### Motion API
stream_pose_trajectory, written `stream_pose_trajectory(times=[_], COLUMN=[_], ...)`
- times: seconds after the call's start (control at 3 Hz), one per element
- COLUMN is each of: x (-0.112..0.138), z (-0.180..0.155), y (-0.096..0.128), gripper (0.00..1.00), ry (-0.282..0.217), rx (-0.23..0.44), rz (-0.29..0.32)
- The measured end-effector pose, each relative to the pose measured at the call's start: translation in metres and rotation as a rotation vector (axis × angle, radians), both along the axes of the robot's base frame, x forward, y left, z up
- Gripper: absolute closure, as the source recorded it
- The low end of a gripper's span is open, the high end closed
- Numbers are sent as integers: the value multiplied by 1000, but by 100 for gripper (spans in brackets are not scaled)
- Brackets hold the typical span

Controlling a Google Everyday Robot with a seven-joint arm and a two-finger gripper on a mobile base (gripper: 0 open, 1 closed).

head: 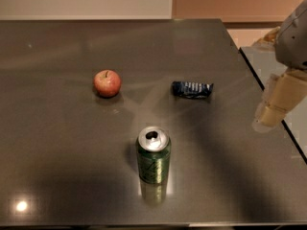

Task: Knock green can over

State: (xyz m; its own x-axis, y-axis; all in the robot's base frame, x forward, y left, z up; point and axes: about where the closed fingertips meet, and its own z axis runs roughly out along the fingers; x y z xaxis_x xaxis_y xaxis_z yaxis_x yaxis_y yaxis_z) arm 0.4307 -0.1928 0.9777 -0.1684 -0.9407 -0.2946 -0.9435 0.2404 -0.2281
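Observation:
The green can [153, 155] stands upright on the dark table [57, 128], near the front centre; it is dark green with yellowish markings and a silver opened top. My gripper [269, 120] hangs at the right edge of the view, over the table's right edge, well to the right of the can and apart from it. It holds nothing that I can see.
A red apple [107, 83] sits left of centre, behind the can. A small dark-blue snack packet [192, 89] lies right of centre, between the can and my gripper. The table's right edge runs down past the gripper, with another surface [261, 63] beyond it.

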Motion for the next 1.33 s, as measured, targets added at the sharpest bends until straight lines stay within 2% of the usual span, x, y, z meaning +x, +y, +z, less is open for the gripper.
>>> stream_pose_trajectory(times=[0.33,0.67,1.0,1.33], x=[-14,-32,-35,-45], z=[-8,-35,-39,-54], y=[40,108,118,141], gripper=[0,0,0,0], ry=[-9,22,29,65], rx=[140,334,362,432], rz=[87,226,247,298])
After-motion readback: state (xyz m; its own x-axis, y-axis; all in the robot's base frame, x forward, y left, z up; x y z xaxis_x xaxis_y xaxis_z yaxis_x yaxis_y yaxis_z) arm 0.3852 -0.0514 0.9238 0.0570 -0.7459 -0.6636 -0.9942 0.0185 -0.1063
